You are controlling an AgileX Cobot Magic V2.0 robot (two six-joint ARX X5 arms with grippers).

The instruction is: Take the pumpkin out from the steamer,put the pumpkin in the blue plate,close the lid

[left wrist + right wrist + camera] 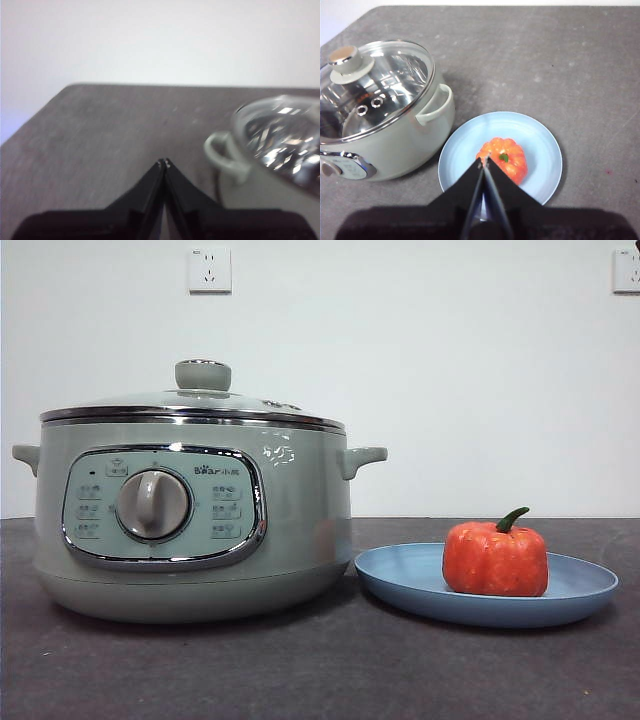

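The sage-green steamer (190, 530) stands at the left with its glass lid (195, 400) shut on it, the green knob (203, 374) on top. The pumpkin (495, 557) sits upright in the blue plate (400, 575) to the right of the pot. In the right wrist view the steamer (395, 145), lid (375, 90), plate (535, 140) and pumpkin (505, 157) lie below my right gripper (483, 161), which is shut, empty and well above them. My left gripper (163, 162) is shut and empty above the bare table, beside the steamer's side handle (225, 157).
The dark grey table (320, 670) runs under everything. A white wall with two sockets (209, 269) stands behind. The table's far edge and corner show in the left wrist view (75, 87).
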